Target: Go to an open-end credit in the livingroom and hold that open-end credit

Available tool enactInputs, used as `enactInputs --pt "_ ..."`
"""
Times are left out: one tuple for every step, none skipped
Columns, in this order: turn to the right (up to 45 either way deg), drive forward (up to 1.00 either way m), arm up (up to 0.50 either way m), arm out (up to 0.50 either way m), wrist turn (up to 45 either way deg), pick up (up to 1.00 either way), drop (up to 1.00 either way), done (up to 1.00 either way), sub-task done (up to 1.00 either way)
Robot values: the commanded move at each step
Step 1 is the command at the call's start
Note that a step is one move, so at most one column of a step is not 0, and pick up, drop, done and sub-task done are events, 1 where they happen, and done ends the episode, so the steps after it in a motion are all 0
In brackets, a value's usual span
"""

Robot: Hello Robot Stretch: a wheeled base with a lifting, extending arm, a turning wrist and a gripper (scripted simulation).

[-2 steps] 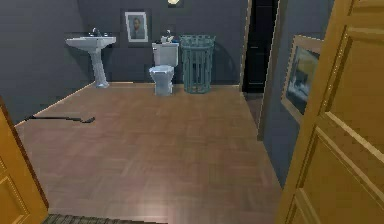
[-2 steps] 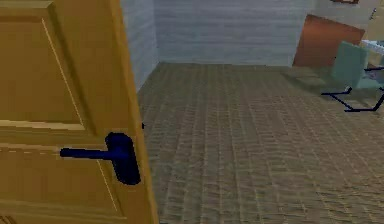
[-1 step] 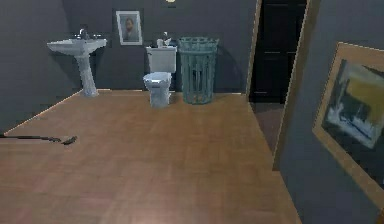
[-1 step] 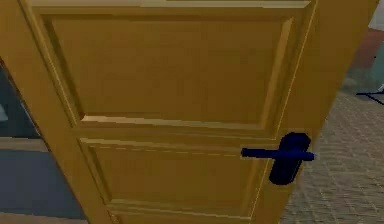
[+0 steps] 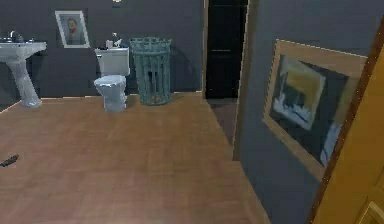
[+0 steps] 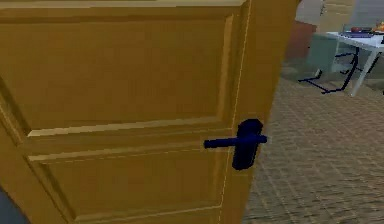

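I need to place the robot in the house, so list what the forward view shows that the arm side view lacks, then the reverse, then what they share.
Forward view: a bathroom with a white pedestal sink, a toilet, a green wire basket, a small framed picture on the back wall, a dark doorway and a large framed picture on the nearer wall.
Arm side view: a dark blue door handle and, past the door, a white table.
Shared: the yellow door, probably the yellow edge at the forward view's right.
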Motion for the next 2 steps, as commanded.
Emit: enactInputs --pt "0.0 1.0 0.0 0.0 0.0 0.0 0.0 0.0 0.0" --pt "0.0 1.0 0.0 0.0 0.0 0.0 0.0 0.0 0.0"
